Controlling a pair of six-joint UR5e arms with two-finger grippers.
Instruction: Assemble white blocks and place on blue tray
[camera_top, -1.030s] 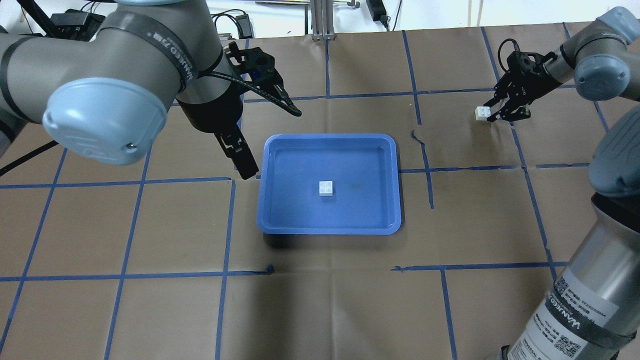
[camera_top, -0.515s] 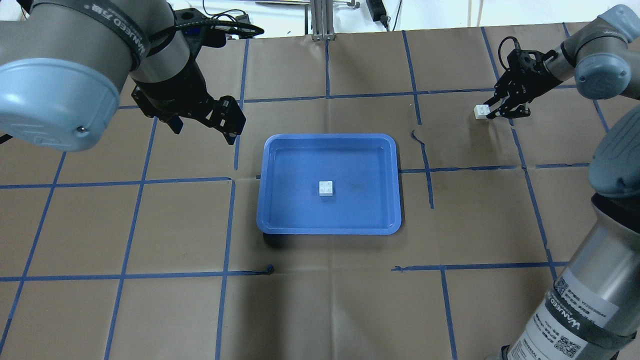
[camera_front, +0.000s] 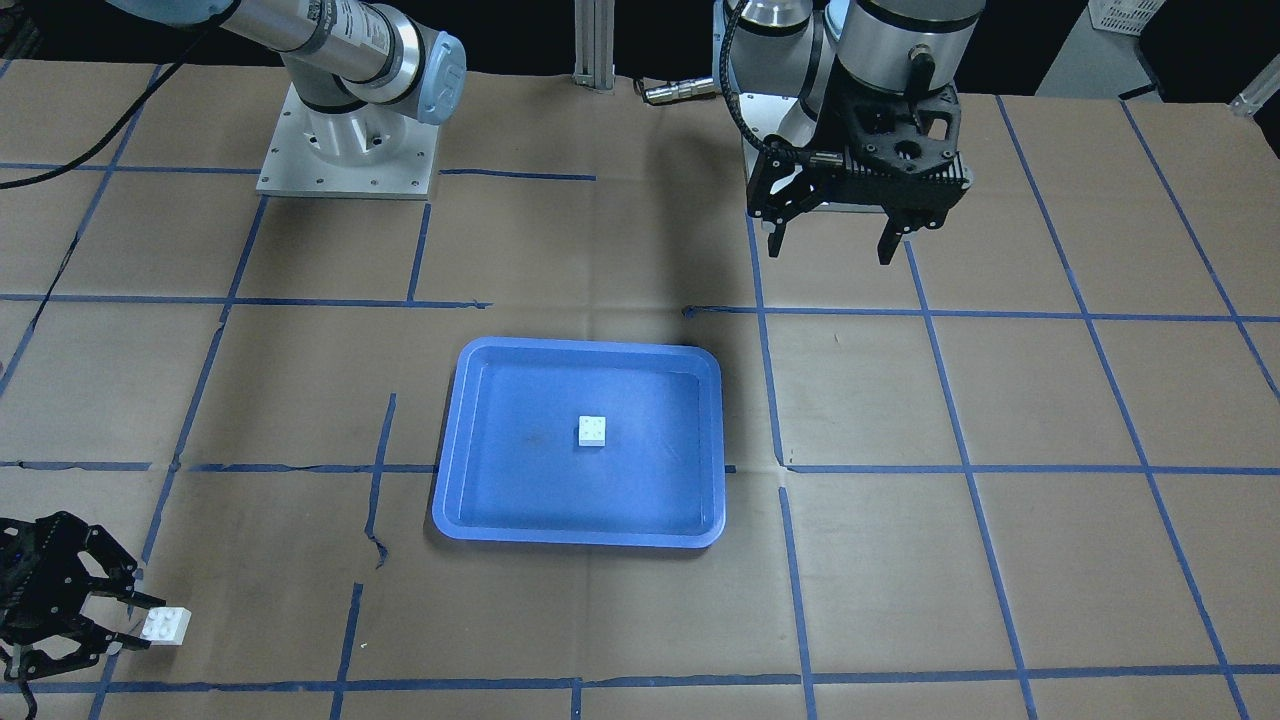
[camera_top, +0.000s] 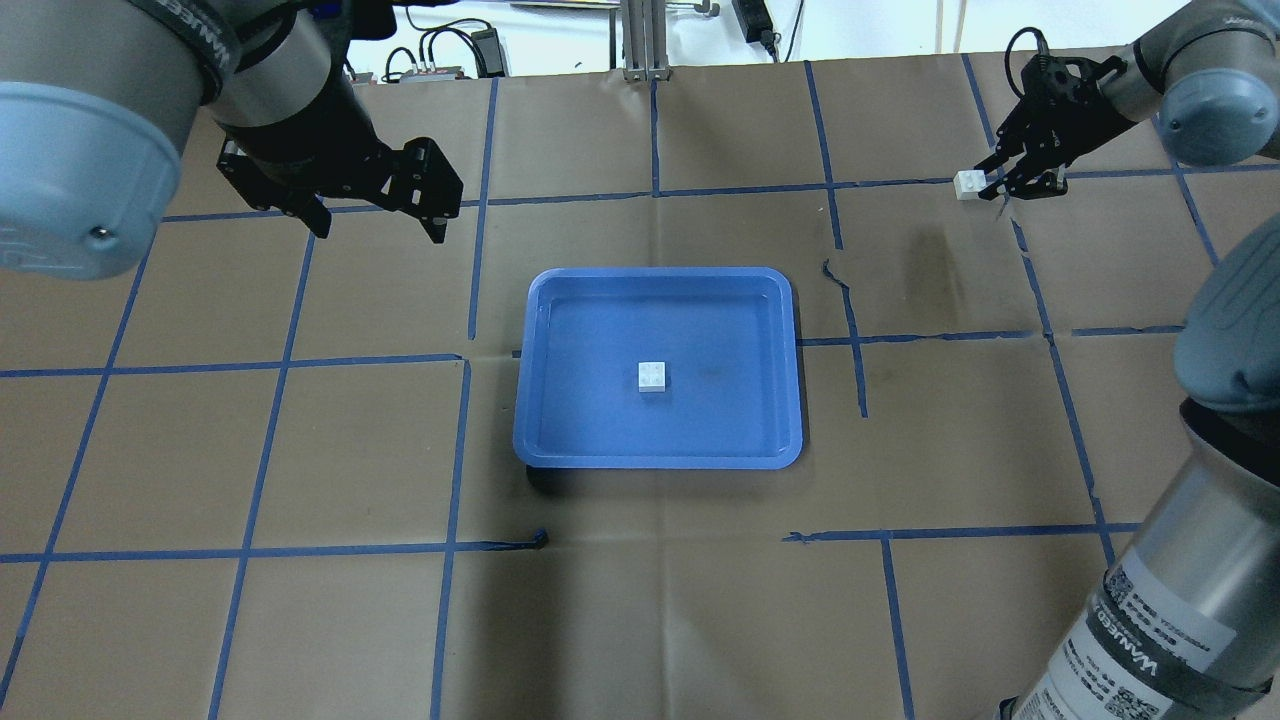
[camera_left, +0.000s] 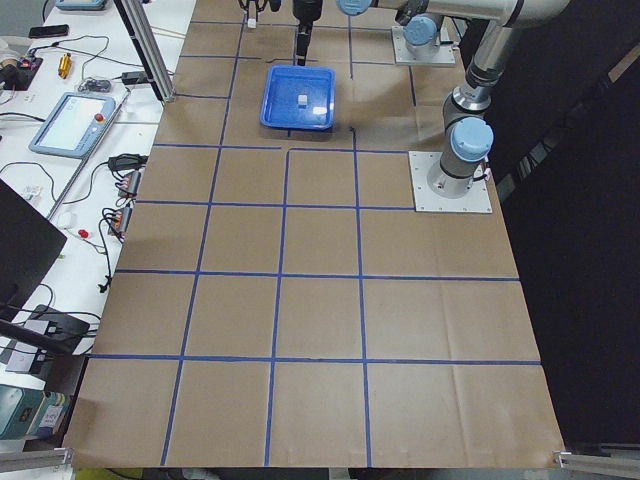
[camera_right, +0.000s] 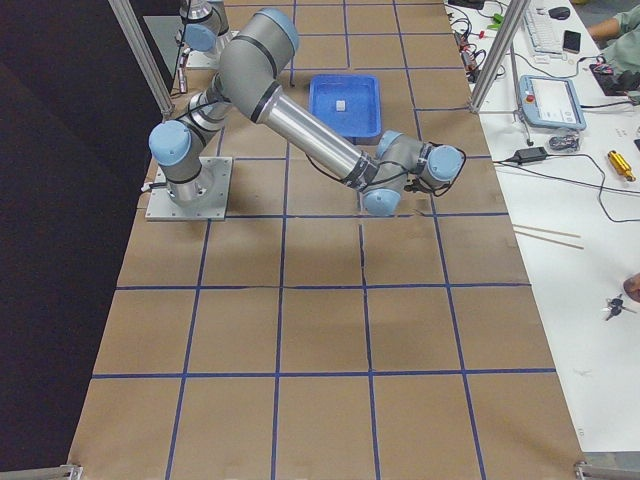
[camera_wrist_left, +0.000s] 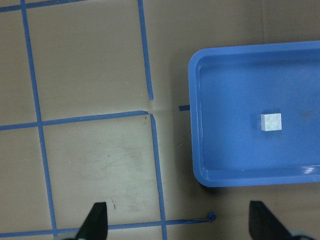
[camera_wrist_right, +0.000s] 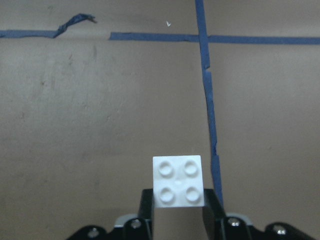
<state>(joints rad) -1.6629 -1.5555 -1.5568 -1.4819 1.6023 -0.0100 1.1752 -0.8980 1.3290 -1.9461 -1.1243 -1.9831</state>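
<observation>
The right arm's fingers (camera_top: 1000, 160) are pinching a white block (camera_top: 968, 183), studs showing, above the brown-papered counter (camera_top: 640, 600) — well apart from the blue tray (camera_top: 600, 320), off toward the robot's right. A second white block (camera_top: 653, 376) is sitting near the tray's middle (studs up, on its own). The left arm's fingers (camera_top: 434, 218) are hanging spread wide, gripping nothing — just beyond the tray's left side.

One block (camera_top: 654, 376) centred in tray (camera_top: 570, 440); other block (camera_top: 968, 183) in right gripper (camera_top: 983, 180), well apart.
</observation>
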